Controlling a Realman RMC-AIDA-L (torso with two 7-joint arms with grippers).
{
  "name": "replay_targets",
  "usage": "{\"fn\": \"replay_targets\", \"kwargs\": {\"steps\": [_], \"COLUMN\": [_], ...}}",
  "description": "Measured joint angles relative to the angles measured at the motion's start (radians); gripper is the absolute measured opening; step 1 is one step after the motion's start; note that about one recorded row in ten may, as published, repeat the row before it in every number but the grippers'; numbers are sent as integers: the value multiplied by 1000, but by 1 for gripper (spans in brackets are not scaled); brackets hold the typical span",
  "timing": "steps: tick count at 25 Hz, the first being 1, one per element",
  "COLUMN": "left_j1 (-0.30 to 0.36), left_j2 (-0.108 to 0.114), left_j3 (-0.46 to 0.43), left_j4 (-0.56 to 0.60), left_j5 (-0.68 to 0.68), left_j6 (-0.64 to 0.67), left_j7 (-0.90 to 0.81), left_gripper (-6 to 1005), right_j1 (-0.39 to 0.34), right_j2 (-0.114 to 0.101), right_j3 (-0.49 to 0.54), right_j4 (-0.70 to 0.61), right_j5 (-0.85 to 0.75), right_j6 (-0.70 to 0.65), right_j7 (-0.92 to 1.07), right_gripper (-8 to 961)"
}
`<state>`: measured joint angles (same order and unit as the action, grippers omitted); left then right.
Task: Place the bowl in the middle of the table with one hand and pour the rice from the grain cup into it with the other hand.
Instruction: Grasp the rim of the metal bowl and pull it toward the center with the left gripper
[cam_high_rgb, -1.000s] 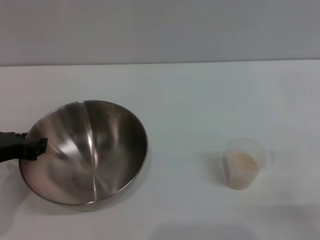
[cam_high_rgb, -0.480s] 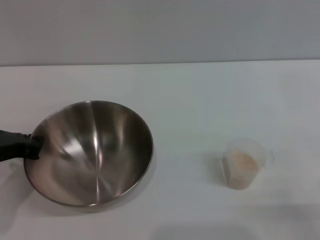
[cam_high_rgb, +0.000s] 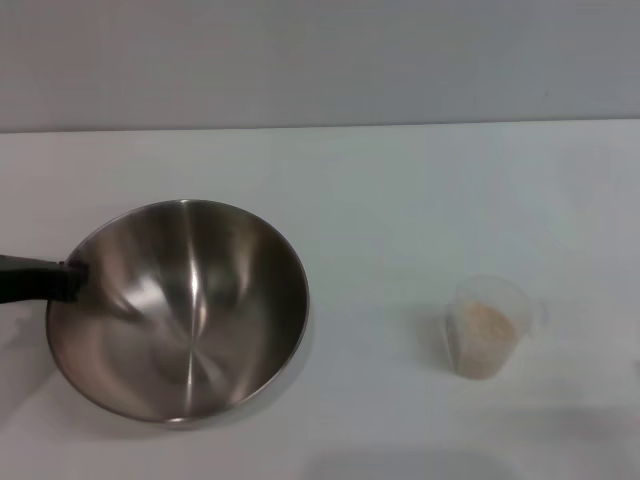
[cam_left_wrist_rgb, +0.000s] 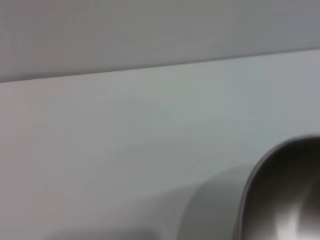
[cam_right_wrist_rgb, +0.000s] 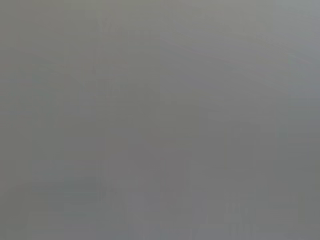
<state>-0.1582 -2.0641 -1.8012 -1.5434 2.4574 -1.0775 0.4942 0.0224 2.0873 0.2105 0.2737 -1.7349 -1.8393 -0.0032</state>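
Observation:
The shiny steel bowl sits at the left of the white table, tilted a little, its inside empty. My left gripper reaches in from the left edge and is shut on the bowl's left rim. Part of the bowl's rim also shows in the left wrist view. The clear grain cup stands upright at the right of the table with pale rice inside it. My right gripper is out of view; the right wrist view shows only plain grey.
The white table meets a grey wall behind it. The bowl and the cup stand well apart, with bare tabletop between them.
The left gripper has shifted the bowl a little to the right and the bowl's tilt has changed. The cup has not moved.

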Motion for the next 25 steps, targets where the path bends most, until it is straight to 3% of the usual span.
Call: {"fn": "replay_targets", "kwargs": {"steps": [6, 12, 21, 25], "left_j1": [-22, -69, -84, -85], "left_j2": [2, 2, -1, -5], "left_j3": [-60, -160, -171, -114], "left_j4": [27, 130, 190, 187], "left_j5": [-81, -224, -320, -329], "left_j6": [-42, -113, -108, -64], "left_j7": [21, 112, 170, 165], "left_gripper": [53, 43, 41, 41], "right_j1": [1, 4, 4, 4], "right_j2": [-1, -1, -1, 0], "right_j3": [-2, -11, -11, -11], "right_j4": [-2, -3, -5, -5], "right_j5": [0, 0, 0, 0], "right_j6": [0, 0, 4, 6], "right_j7": [-1, -1, -1, -1], "right_gripper": [836, 835, 837, 836]}}
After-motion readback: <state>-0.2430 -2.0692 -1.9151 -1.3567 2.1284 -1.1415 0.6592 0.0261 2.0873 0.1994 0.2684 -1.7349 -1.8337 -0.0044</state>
